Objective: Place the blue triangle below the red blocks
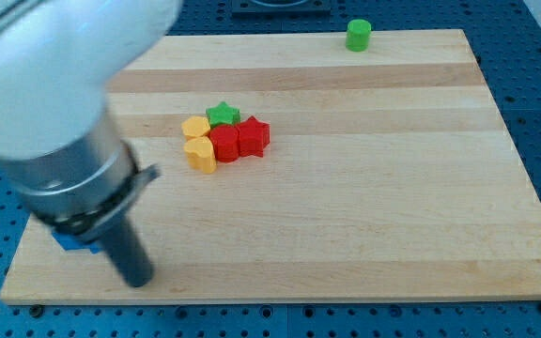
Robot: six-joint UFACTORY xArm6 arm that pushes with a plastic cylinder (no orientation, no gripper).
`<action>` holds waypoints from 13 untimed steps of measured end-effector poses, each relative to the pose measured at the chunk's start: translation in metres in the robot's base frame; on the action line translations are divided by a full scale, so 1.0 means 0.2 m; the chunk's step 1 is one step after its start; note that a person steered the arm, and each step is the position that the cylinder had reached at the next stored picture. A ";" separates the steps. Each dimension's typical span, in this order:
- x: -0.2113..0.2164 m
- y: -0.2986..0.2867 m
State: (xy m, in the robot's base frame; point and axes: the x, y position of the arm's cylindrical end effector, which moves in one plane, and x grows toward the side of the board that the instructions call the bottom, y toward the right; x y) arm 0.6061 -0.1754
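My tip [137, 279] rests near the desk [364, 216] bottom-left edge, no jaws on this rod; blue triangle [71, 242], mostly hidden behind the arm, sits just left of it, red blocks [240, 141] well apart, up-right.

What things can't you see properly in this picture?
- Blue block, camera view: mostly hidden behind the arm; its shape cannot be made out.
- My tip: the rod's end is blurred, so whether it touches the blue block is unclear.
- Arm: cut off by the view's top and left edges, out of focus.
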 end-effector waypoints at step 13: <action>-0.43 0.52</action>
State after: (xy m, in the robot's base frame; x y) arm 0.5205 -0.0709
